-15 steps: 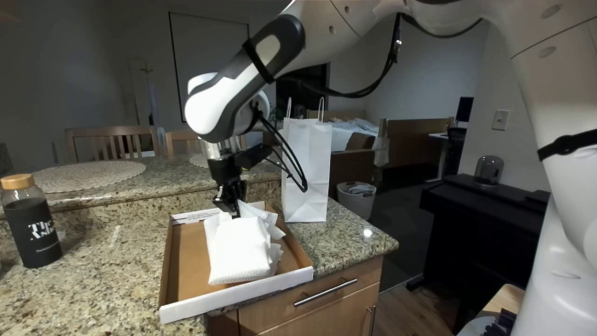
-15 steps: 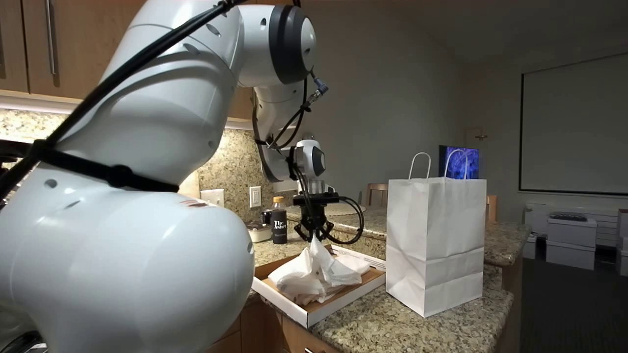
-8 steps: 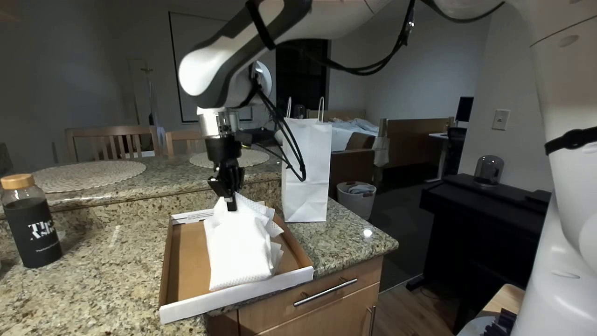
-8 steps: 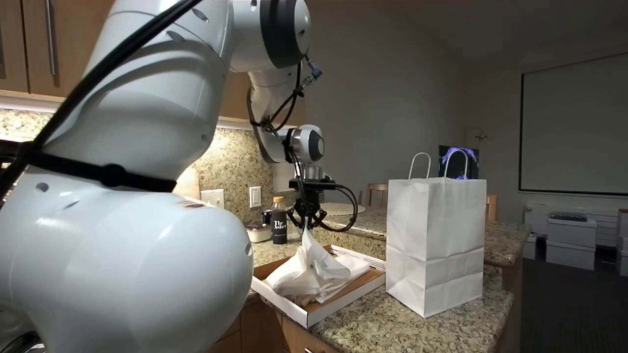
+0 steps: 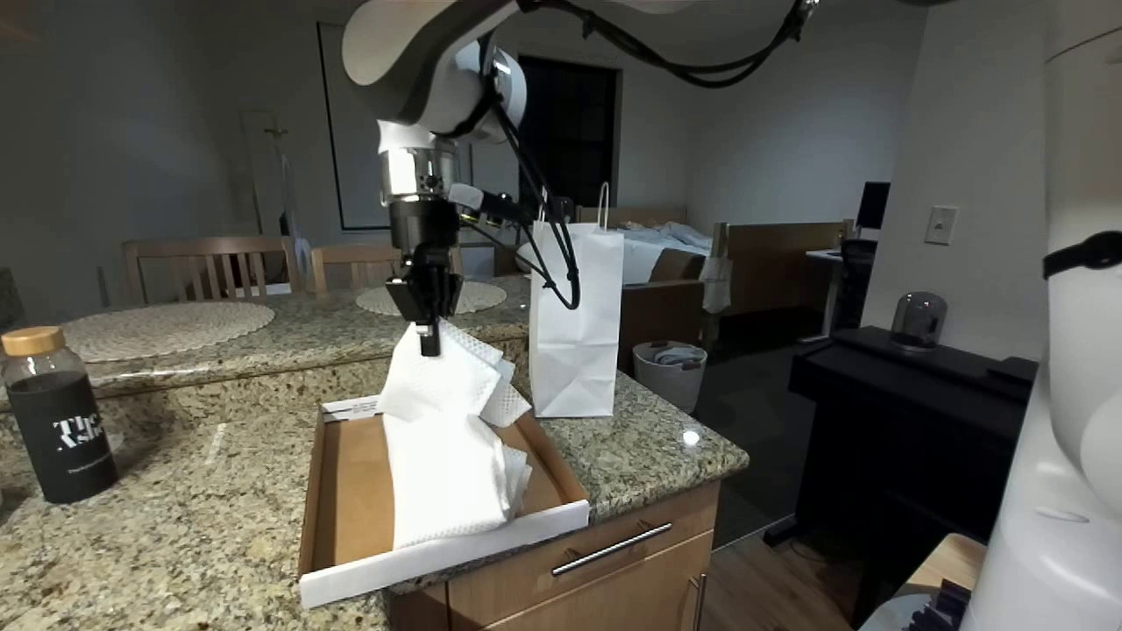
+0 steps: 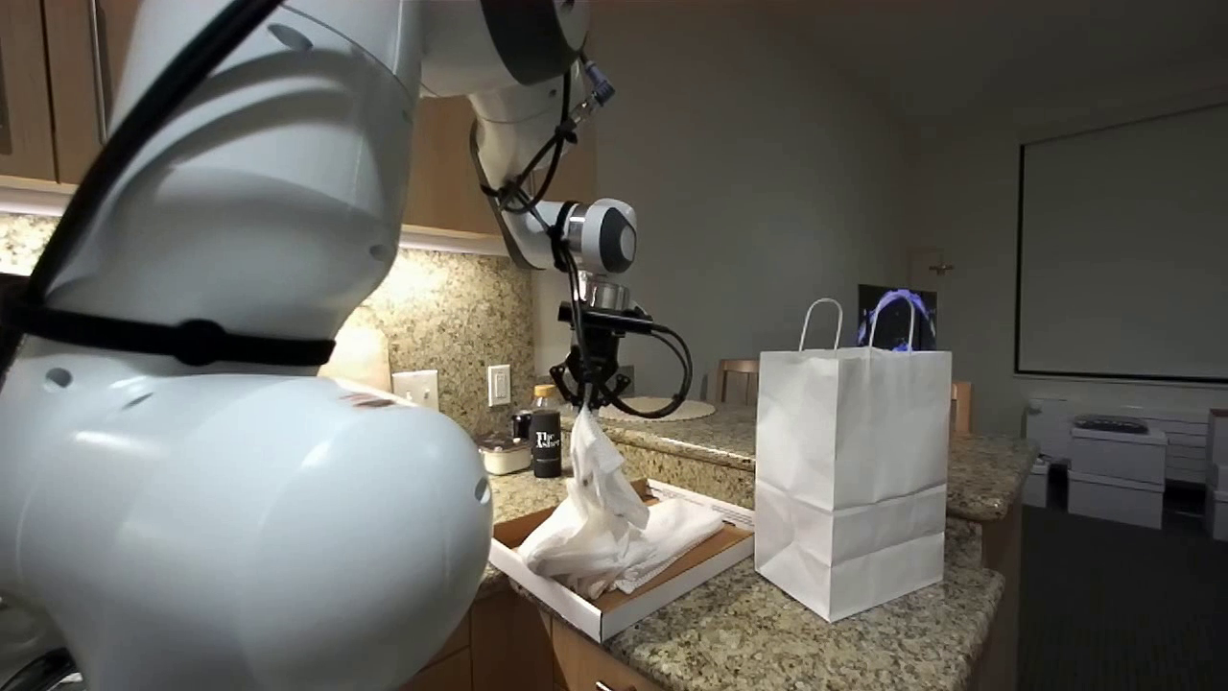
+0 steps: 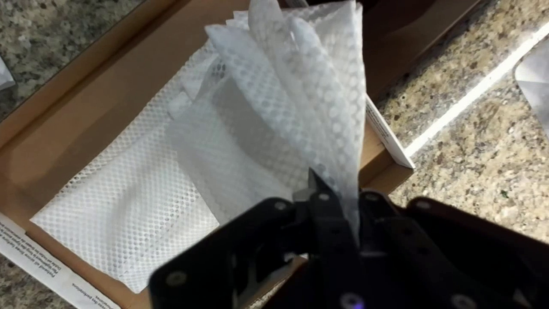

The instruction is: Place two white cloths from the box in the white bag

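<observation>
A shallow brown box [image 5: 351, 491] with white edges sits on the granite counter; it also shows in the wrist view [image 7: 107, 107]. My gripper [image 5: 429, 340] is above it, shut on the top of a white cloth [image 5: 438, 377]. In the wrist view the held cloth [image 7: 296, 107] runs up between the fingers [image 7: 341, 193]. Its lower part hangs down to the box. More white cloth [image 6: 683, 528] lies folded in the box [image 6: 552, 597]. Where the held cloth ends and the rest begins is unclear. The white paper bag [image 6: 854, 461] stands upright beside the box, handles up; its inside is hidden.
A dark bottle with a wooden cap [image 5: 61, 412] stands on the counter, with a small container [image 6: 504, 454] near it. A raised granite ledge [image 5: 342, 364] with round woven mats [image 5: 166, 329] runs behind the box. The counter's edge [image 5: 745, 460] lies beyond the bag.
My gripper has risen from the box with the cloth pinched in it. The cloth is now stretched upward, its lower part still at the box. The bag and box have not moved.
</observation>
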Tool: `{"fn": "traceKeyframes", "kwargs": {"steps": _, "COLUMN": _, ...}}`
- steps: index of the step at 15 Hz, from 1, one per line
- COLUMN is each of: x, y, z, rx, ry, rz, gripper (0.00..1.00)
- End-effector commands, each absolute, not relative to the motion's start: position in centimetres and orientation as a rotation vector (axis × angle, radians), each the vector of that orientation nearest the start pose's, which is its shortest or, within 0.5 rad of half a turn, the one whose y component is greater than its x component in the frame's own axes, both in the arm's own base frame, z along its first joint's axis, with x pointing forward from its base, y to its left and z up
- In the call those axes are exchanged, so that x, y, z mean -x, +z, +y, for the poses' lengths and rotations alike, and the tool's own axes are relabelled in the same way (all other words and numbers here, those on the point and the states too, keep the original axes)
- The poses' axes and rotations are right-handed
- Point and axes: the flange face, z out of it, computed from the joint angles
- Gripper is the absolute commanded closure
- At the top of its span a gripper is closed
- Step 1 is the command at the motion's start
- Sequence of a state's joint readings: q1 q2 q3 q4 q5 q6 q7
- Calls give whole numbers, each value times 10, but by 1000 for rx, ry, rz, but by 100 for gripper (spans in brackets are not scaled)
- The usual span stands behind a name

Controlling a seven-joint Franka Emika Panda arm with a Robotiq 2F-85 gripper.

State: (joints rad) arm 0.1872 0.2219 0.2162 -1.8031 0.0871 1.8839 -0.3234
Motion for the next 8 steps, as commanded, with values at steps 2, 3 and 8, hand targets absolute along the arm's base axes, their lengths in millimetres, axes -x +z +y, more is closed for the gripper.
{"fn": "traceKeyframes", "kwargs": {"steps": 2, "x": -544, "y": 461, "z": 222, "rx": 2739, "ry": 164, "rz": -1030, "gripper": 91}}
{"fn": "traceKeyframes", "kwargs": {"steps": 3, "x": -539, "y": 474, "z": 222, "rx": 2746, "ry": 141, "rz": -1024, "gripper": 92}}
{"fn": "traceKeyframes", "kwargs": {"steps": 8, "x": -503, "y": 554, "z": 237, "rx": 2850, "ry": 4, "rz": -991, "gripper": 92}}
